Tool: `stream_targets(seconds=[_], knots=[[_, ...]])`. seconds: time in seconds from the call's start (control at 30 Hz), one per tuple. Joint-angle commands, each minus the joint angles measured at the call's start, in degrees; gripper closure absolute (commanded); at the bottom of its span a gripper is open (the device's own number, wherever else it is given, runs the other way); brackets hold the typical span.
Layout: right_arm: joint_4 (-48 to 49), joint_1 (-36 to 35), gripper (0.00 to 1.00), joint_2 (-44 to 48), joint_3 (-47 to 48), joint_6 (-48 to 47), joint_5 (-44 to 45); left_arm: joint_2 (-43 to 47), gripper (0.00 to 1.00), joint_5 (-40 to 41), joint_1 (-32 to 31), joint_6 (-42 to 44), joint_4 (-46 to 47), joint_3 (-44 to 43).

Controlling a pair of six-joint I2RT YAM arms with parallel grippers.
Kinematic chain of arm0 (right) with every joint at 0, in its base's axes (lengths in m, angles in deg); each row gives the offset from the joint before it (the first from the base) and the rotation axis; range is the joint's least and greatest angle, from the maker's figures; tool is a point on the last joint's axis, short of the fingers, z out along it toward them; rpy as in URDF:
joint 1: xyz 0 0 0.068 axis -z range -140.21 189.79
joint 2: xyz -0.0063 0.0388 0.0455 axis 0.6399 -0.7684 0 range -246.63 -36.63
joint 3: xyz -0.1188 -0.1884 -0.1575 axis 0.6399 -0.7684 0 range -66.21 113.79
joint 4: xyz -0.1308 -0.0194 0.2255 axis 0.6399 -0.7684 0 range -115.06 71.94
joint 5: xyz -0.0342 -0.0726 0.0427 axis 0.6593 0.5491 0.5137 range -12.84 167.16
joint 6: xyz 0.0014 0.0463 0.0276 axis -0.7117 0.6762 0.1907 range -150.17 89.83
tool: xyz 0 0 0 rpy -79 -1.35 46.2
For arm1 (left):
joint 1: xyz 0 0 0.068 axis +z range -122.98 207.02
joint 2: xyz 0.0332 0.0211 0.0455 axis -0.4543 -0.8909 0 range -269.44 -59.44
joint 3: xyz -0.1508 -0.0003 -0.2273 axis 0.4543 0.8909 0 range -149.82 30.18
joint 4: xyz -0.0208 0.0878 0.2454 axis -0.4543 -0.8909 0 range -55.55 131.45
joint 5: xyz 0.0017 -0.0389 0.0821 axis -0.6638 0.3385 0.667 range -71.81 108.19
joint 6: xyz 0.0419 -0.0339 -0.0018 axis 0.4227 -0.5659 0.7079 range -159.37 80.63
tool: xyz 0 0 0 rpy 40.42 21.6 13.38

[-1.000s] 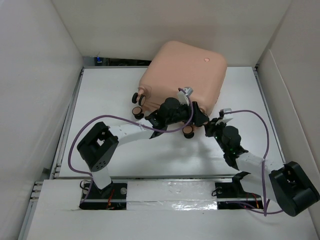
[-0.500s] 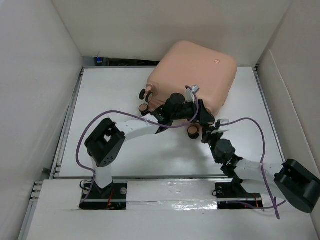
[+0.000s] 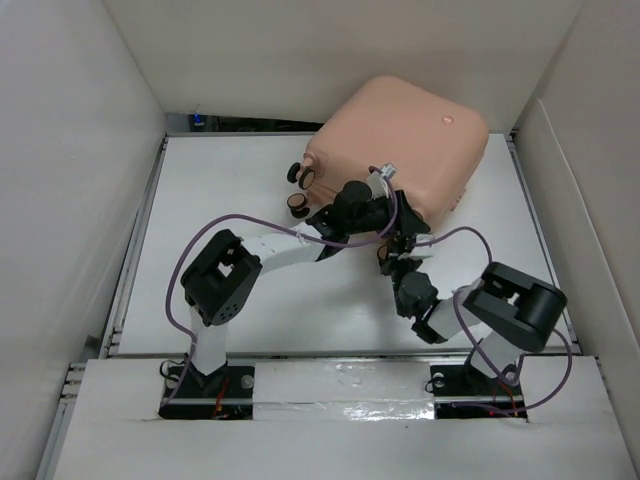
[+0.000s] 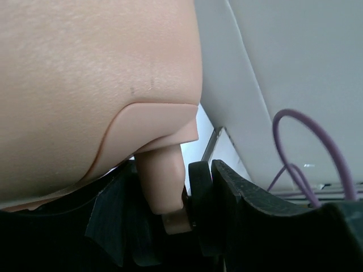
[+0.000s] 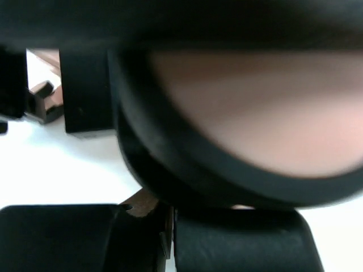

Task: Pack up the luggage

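Top external view: luggage (image 3: 400, 135) lies shut, shell up, skewed at the far right of the table (image 3: 220, 190), with its far corner at the back wall. Both arms meet at its near wheel end. Left gripper (image 3: 398, 222) is at the shell rim, and right gripper (image 3: 396, 262) is just nearer, beside a wheel.

Left wrist view adds what overhead hides: a pink wheel post (image 4: 161, 181) stands between the black fingers (image 4: 255, 221). Whether they pinch it, I cannot tell.

Right wrist view is filled by a blurred black-rimmed wheel (image 5: 244, 113), but the jaws are shut.

Judgement: the step is repositioning the case for opening. Push low and slowly with both arms together, so it slides without pivoting into the wall or snagging the purple cable (image 4: 295, 113).
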Motion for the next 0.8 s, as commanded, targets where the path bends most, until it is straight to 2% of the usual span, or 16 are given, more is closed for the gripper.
stream_targets(seconds=[0.0, 0.03, 0.07, 0.13, 0.23, 0.3, 0.37, 0.4, 0.43, 0.5, 0.53, 0.57, 0.67, 0.77], knots=[[19.86, -5.4, 1.0, -9.46, 7.39, 5.18, -21.49, 2.44, 0.89, -7.06, -5.35, -8.05, 27.91, -2.59], [20.56, -5.4, 1.0, -10.25, 7.75, 5.64, -22.38, 2.62, 0.61, -7.68, -5.35, -7.98, 27.66, -2.24], [21.08, -5.4, 1.0, -10.78, 7.75, 5.9, -23.34, 3.23, 0.48, -8.03, -5.35, -7.54, 27.05, -1.19], [21.18, -7.32, 1.0, -10.0, 5.65, 5.47, -21.87, 6.83, 0.27, -7.16, -2.65, -5.52, 25.21, 1.44], [19.95, -7.33, 1.0, -6.49, 0.21, 7.31, -18.96, 14.03, 0.15, -4.09, 2.44, -1.41, 21.44, 8.56], [19.16, -6.38, 1.0, -2.9, -2.43, 8.62, -18.17, 20.33, 0.11, 1.42, 5.18, 2.81, 15.73, 11.65], [14.26, -4.44, 1.0, 0.53, -4.55, 9.59, -18.95, 24.31, 0.1, 6.0, 8.95, 9.32, 6.94, 13.75], [11.89, -3.91, 1.0, 4.55, -4.9, 9.6, -19.74, 28.42, 0.09, 11.34, 10.1, 10.99, 3.61, 14.29], [6.55, -3.91, 1.0, 6.68, -4.99, 9.51, -20.36, 30.46, 0.09, 14.0, 11.25, 12.4, -1.56, 15.07], [0.9, -3.2, 1.0, 11.42, -4.91, 9.07, -20.63, 36.94, 0.1, 20.05, 13.88, 16.27, -6.25, 17.71], [-4.26, -2.51, 1.0, 15.97, -4.82, 8.63, -20.97, 38.81, 0.1, 26.96, 14.76, 17.15, -10.45, 18.68], [-6.92, -1.98, 1.0, 18.37, -4.21, 8.28, -21.41, 40.57, 0.1, 28.69, 16.08, 17.77, -11.79, 20.69], [-19.49, -0.57, 1.0, 26.63, -2.54, 6.96, -23.7, 43.67, 0.09, 29.15, 23.28, 19.36, -18.21, 21.94], [-23.02, 1.45, 1.0, 30.42, -1.74, 5.9, -27.02, 40.17, 0.09, 23.28, 27.86, 25.48, -24.62, 19.67]])
